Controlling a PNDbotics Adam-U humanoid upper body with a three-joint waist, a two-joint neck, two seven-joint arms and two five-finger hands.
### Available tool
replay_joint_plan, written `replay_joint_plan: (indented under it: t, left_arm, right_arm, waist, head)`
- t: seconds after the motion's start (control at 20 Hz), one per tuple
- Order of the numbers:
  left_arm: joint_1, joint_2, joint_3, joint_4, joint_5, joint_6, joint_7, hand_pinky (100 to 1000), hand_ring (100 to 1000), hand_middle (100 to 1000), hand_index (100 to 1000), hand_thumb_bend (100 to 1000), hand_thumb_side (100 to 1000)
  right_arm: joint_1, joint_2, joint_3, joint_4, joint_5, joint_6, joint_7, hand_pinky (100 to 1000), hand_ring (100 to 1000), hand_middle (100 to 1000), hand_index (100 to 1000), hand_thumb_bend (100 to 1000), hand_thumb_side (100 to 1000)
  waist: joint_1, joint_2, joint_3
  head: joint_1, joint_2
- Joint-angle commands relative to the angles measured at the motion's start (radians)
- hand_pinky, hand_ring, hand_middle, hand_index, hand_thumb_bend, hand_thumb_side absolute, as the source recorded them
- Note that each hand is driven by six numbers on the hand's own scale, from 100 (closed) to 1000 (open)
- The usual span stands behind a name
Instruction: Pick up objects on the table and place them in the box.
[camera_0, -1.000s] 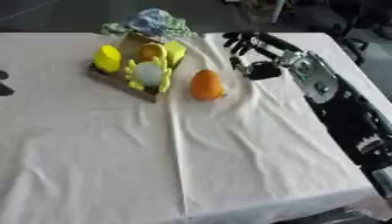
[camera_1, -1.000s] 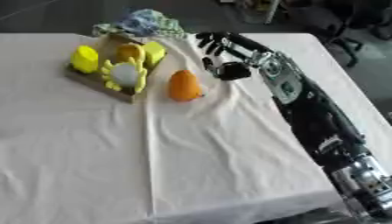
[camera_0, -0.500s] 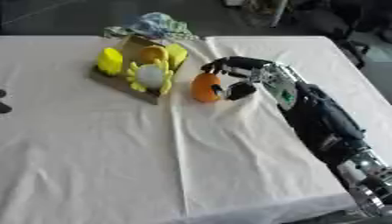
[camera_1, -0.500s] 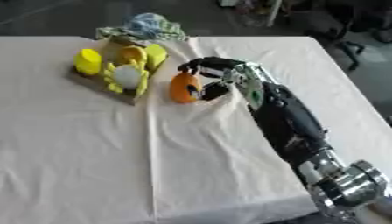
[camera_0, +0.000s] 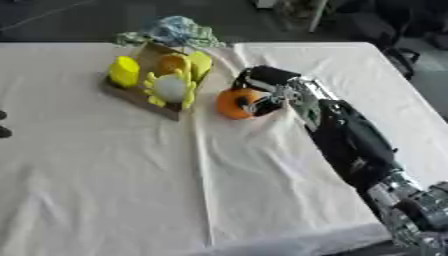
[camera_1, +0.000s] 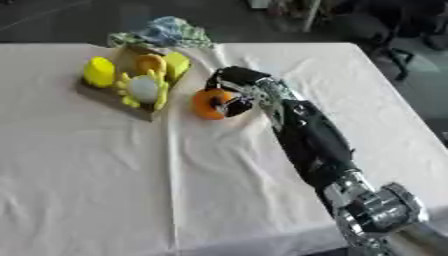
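An orange round object (camera_0: 231, 102) lies on the white cloth just right of the cardboard box (camera_0: 133, 95). My right hand (camera_0: 262, 86) reaches in from the lower right and curls over the orange object's top and right side, thumb at its front. The box holds a yellow piece (camera_0: 123, 71), a white-and-yellow toy (camera_0: 171, 87) and an orange-yellow piece (camera_0: 172, 62). My left hand shows only as a dark tip (camera_0: 3, 123) at the left edge; its shape is hidden.
A blue-green crumpled cloth (camera_0: 175, 31) lies behind the box at the table's far edge. My right forearm (camera_0: 350, 140) crosses the table's right half. The table edge runs along the right side and bottom. Dark chairs stand beyond the far right corner.
My right hand has come down onto the orange object, and its fingers have curled round it. The box's contents have stayed put.
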Motion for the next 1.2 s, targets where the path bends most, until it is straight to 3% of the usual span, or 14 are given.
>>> replay_joint_plan:
  t: [0.05, 0.1, 0.15, 0.3, 0.75, 1.0, 1.2]
  left_arm:
    - [-0.004, 0.005, 0.001, -0.024, 0.003, 0.0, -0.006, 662, 560, 602, 806, 100, 910]
    - [-0.004, 0.003, -0.001, -0.025, 0.005, 0.001, -0.008, 661, 559, 601, 806, 100, 910]
    - [-0.005, 0.001, -0.003, -0.027, 0.007, 0.002, -0.011, 661, 558, 599, 806, 100, 909]
    - [-0.009, -0.004, -0.015, -0.032, 0.014, 0.003, -0.024, 661, 557, 598, 806, 100, 910]
    - [-0.059, -0.031, -0.058, -0.046, 0.04, 0.011, -0.078, 660, 557, 598, 807, 100, 912]
    - [-0.073, -0.035, -0.07, -0.049, 0.045, 0.016, -0.094, 660, 557, 598, 808, 100, 916]
    - [-0.079, -0.034, -0.074, -0.05, 0.046, 0.017, -0.101, 660, 557, 598, 808, 100, 915]
  right_arm:
    - [-0.052, -0.026, -0.021, -0.051, -0.015, 0.003, -0.092, 606, 458, 233, 413, 100, 100]
    - [-0.063, -0.029, -0.024, -0.059, -0.021, 0.005, -0.104, 609, 459, 237, 414, 100, 218]
    - [-0.08, -0.031, -0.029, -0.068, -0.022, 0.01, -0.113, 612, 462, 240, 419, 100, 100]
    - [-0.126, -0.03, -0.051, -0.073, -0.008, 0.037, -0.121, 618, 467, 249, 430, 100, 100]
    - [-0.203, 0.015, -0.168, 0.006, 0.054, 0.192, -0.178, 595, 457, 260, 453, 100, 100]
    - [-0.209, 0.046, -0.198, 0.046, 0.067, 0.264, -0.23, 605, 470, 281, 478, 100, 100]
    - [-0.202, 0.075, -0.197, 0.087, 0.127, 0.288, -0.2, 637, 519, 358, 557, 100, 100]
  waist:
    - [-0.002, -0.031, 0.006]
    - [-0.003, -0.032, 0.011]
    - [-0.003, -0.034, 0.019]
    - [-0.003, -0.039, 0.054]
    - [-0.018, -0.026, 0.19]
    - [-0.023, -0.017, 0.23]
    - [-0.023, -0.012, 0.24]
  head:
    - [-0.001, -0.003]
    - [-0.002, -0.003]
    - [-0.007, -0.003]
    - [-0.032, -0.003]
    - [-0.136, -0.003]
    - [-0.171, -0.003]
    - [-0.183, -0.003]
